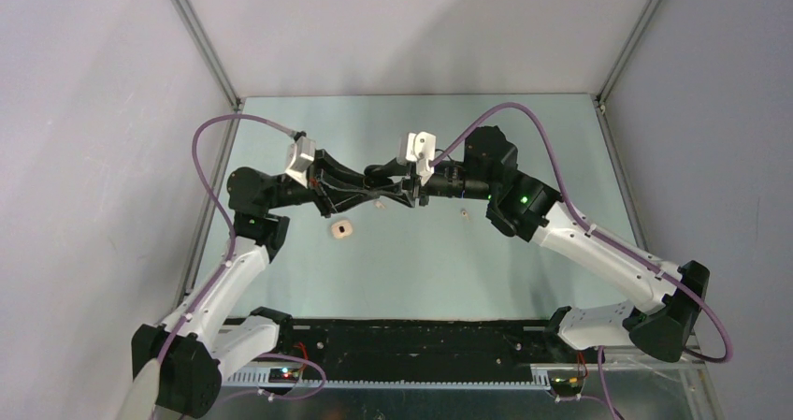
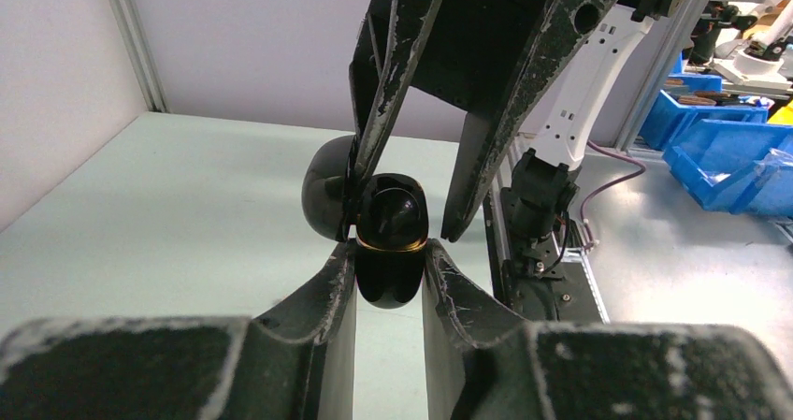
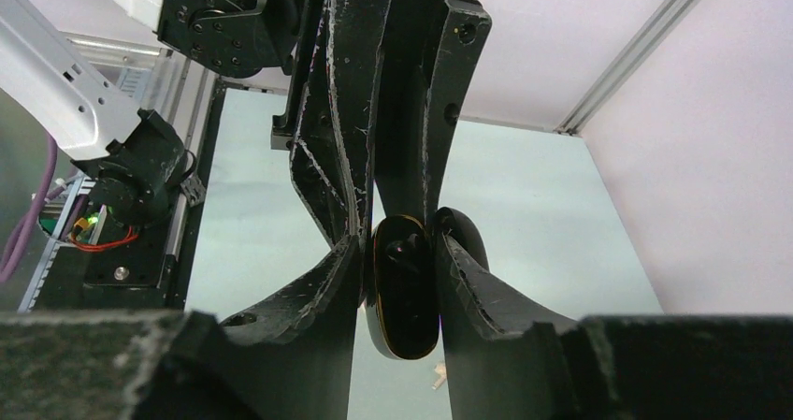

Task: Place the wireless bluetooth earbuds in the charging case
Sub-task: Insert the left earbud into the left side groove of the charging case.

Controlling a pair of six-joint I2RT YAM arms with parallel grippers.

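Above the desk [image 1: 411, 270], our left claw [image 2: 391, 252] clamps the case [image 2: 393, 214] steady for loading; right claw [image 3: 397, 238] straddles it, slightly open.

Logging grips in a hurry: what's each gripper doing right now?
Left gripper: shut on the black charging case.
Right gripper: open, fingers astride the same case.

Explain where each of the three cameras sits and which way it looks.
Top external: above and behind the bases, facing down on the table; left arm and right arm show whole.
Left wrist: on the left arm, facing across the table; left gripper below, right gripper opposite.
Right wrist: on the right arm, facing back at the left arm; its own fingers below.
Shared: both wrist views show the black charging case between the grippers.
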